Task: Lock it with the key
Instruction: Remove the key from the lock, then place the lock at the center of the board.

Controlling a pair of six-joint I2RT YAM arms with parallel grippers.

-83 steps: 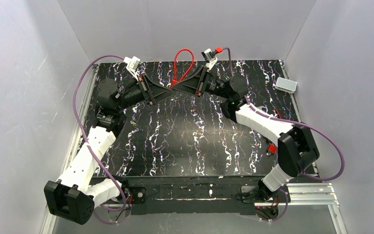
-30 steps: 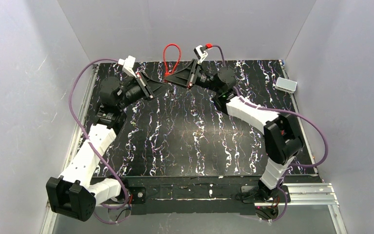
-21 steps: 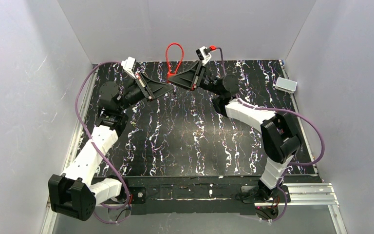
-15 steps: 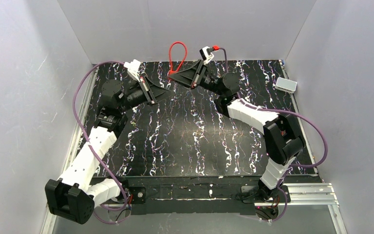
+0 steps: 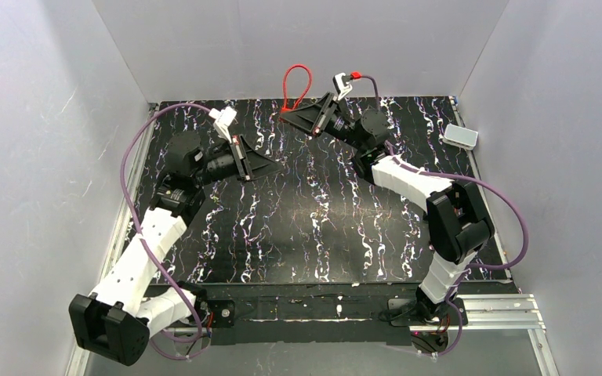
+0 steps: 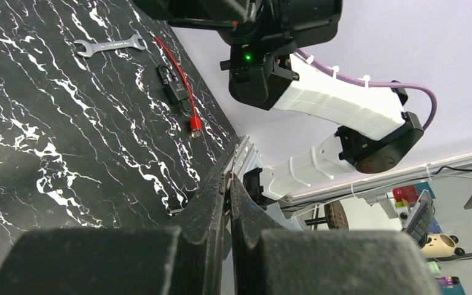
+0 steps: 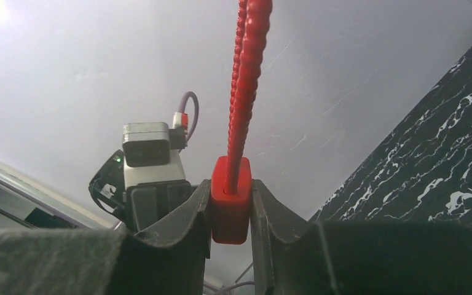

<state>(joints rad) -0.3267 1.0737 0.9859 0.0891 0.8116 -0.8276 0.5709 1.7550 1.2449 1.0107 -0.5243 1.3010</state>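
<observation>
Pulling our left gripper (image 5: 273, 166), pinched shut on nothing we can see, away from the red cable lock (image 7: 230, 187), we keep it clamped in our right gripper (image 5: 284, 115) near the back wall (image 5: 204, 47), so keying looks finished.

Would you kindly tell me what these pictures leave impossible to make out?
- Key: left wrist view, the fingers of the shut left end effector hide whether one is held; top view, too small.
- Red lock keyhole: right wrist view, the fingers of the right end effector cover its sides.
- Red cable loop: right wrist view, cut by the top edge.
</observation>
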